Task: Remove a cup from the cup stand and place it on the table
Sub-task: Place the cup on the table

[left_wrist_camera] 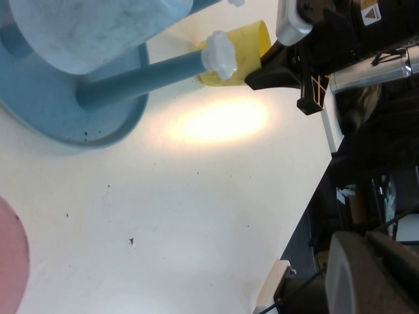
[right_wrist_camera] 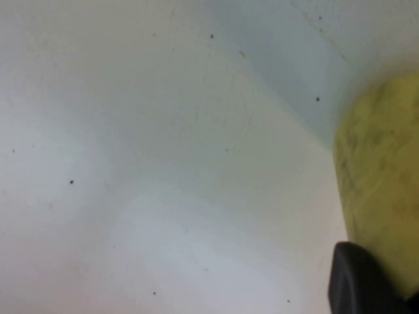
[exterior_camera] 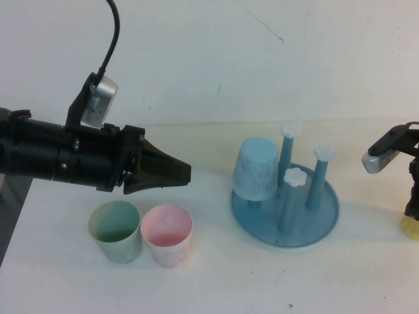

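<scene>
We see the right gripper (exterior_camera: 412, 219) clamped on the yellow cup (exterior_camera: 410, 227) at the tabletop's (exterior_camera: 216, 275) right edge (beside the cup stand (exterior_camera: 285, 212)). Our left gripper (exterior_camera: 171, 171) hovers closed just left of centre.

Four cups (exterior_camera: 256, 169), one cup stand (exterior_camera: 314, 229), two arms.

Left arm (exterior_camera: 59, 154): matte black cylindrical housing ending in the left gripper (exterior_camera: 180, 172), a black wedge narrowing to a blunt tip. A silver-grey wrist camera (exterior_camera: 101, 98) sits in a black bracket on top, fed by a black cable (exterior_camera: 112, 36). Right arm (exterior_camera: 414, 180): black links carrying an identical silver camera (exterior_camera: 383, 159); the left wrist view shows a yellow warning label (left_wrist_camera: 370, 11) (triangular symbol).
</scene>
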You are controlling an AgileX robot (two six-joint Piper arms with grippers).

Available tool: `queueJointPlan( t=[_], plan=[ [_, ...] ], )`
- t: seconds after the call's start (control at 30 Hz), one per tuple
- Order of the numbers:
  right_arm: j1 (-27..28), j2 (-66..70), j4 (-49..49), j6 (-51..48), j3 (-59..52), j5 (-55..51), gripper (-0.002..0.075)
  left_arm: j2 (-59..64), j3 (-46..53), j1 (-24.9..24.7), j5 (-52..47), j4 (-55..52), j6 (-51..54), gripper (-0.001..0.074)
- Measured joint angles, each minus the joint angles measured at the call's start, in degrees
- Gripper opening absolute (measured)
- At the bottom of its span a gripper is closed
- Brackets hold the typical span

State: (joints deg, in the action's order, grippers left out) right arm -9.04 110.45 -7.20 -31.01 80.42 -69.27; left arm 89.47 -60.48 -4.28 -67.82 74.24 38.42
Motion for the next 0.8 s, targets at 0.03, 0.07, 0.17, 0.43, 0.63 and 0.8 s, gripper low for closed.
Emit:
queueJointPlan(
  t=[0.03,0.07,0.17,0.43,0.63,0.8],
  plan=[
    [0.00,0.13,0.00,0.00,0.11,0.00,0.0020,0.00,0.00,0.00,0.00,0.00,0.18,-0.0001],
    [0.00,0.25,0.00,0.00,0.12,0.00,0.0020,0.00,0.00,0.00,0.00,0.00,0.47,-0.0001],
    [0.00,0.25,0.00,0.00,0.23,0.00,0.0020,0.00,0.00,0.00,0.00,0.00,0.85,-0.0001],
    [0.00,0.25,1.28,0.00,0.23,0.00,0.0162,0.00,0.00,0.00,0.00,-0.09,2.04,-0.0001],
    [0.00,0.25,1.65,-0.10,0.82,0.00,0.0313,0.00,0.00,0.00,0.00,-0.09,2.03,-0.0001],
    [0.00,-0.86,3.09,0.56,3.34,0.00,0.0328,0.00,0.00,0.00,0.00,-0.13,2.03,-0.0001]
  ],
)
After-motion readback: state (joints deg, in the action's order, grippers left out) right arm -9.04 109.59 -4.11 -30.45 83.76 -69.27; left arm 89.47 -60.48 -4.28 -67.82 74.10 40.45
